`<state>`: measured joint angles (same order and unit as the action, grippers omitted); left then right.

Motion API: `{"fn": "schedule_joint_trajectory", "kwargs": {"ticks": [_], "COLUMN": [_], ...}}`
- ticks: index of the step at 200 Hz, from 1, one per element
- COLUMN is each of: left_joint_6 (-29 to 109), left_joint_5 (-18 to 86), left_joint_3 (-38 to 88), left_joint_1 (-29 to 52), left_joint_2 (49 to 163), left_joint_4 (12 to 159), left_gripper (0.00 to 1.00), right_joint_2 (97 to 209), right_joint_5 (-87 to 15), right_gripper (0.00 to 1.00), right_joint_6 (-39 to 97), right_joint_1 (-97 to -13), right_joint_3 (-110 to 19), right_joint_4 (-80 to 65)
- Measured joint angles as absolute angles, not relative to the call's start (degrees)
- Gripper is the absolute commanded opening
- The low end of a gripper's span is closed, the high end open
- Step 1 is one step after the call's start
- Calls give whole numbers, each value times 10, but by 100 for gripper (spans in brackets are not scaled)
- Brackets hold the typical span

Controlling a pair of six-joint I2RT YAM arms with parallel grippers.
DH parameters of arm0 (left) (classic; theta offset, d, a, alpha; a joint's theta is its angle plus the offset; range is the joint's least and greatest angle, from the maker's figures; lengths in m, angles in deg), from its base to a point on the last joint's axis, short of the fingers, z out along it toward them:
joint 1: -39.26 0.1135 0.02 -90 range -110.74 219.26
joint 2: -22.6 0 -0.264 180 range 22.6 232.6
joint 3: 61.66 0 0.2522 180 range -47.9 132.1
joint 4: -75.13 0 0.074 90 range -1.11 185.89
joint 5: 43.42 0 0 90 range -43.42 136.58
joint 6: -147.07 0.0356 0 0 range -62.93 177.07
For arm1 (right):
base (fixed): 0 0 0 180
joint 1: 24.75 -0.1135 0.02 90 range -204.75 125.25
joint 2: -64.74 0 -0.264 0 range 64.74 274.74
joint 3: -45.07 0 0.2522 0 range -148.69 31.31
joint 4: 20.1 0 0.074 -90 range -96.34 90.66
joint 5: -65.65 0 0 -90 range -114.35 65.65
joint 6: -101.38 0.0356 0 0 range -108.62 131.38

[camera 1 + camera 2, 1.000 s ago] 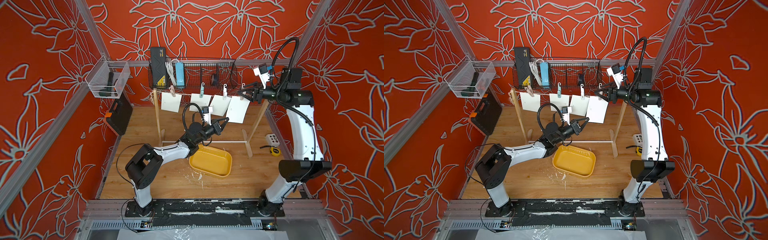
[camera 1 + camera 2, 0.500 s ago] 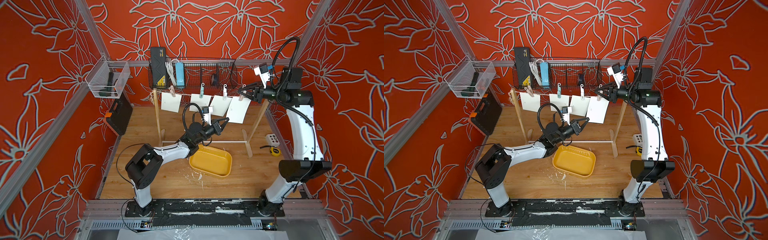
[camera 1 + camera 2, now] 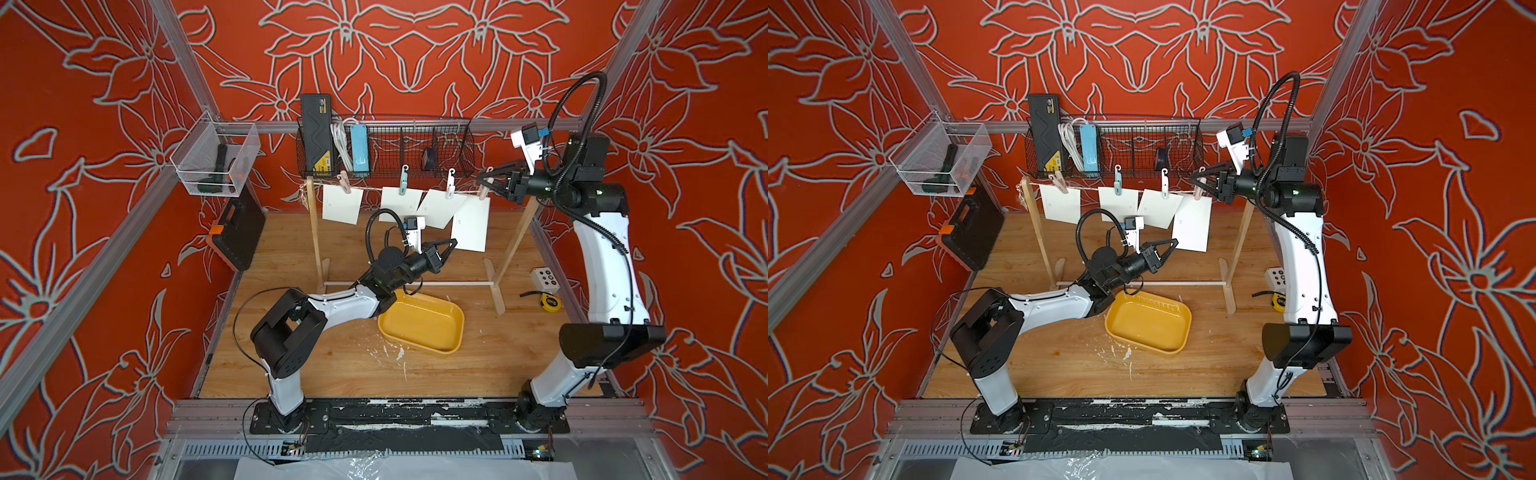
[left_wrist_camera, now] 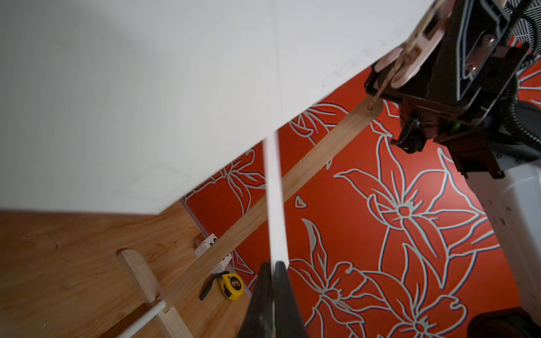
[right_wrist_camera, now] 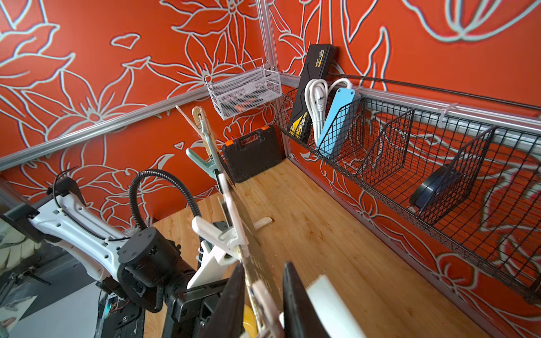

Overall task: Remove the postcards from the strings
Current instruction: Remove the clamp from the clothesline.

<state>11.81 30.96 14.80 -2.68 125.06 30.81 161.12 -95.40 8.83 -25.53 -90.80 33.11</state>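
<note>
**Left hand** (image 3: 453, 241): tips pressed together on the end postcard (image 3: 471, 224), near its lower corner. The wrist view shows the card's thin white edge nipped between the two black fingers (image 4: 261, 292).

**Right hand** (image 3: 481, 181): narrowed onto the pink clothespin (image 3: 484, 190) at the top edge of the same card, one finger on each side of it.

**End postcard:** hangs from the string (image 3: 372, 190), just beside the near post (image 3: 513, 245), the wooden one by the right arm.

**Other postcards** (image 3: 341, 204): three, hung along the same string, each under its own pin. The one next to the end card is tilted.

**String:** runs from the near post to the far post (image 3: 316, 232), above the counter (image 3: 332, 365).

**White rod** (image 3: 457, 284): joins the feet of the two posts.

**Yellow tray** (image 3: 419, 324): on the counter in front of the rod, just beside the left forearm.

**Tape measure** (image 3: 550, 301) and **white button box** (image 3: 545, 279): on the counter near the right arm.
</note>
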Motion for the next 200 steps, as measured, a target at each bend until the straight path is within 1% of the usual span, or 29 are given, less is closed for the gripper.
{"fn": "schedule_joint_trajectory", "kwargs": {"ticks": [51,100,200], "left_joint_6": [116,108,108], "left_joint_5": [297,287,299], "left_joint_3": [144,106,-5], "left_joint_1": [-27,-29,-31], "left_joint_2": [1251,1243,1163], "left_joint_4": [304,298,297], "left_gripper": [0,0,0], "right_joint_2": [1598,1592,1561], "right_joint_5": [-953,-947,-923], "right_gripper": [23,23,23], "right_joint_6": [119,150,192], "right_joint_1": [-255,-255,-255], "right_joint_3": [-894,-868,-846], "right_joint_4": [283,239,171]}}
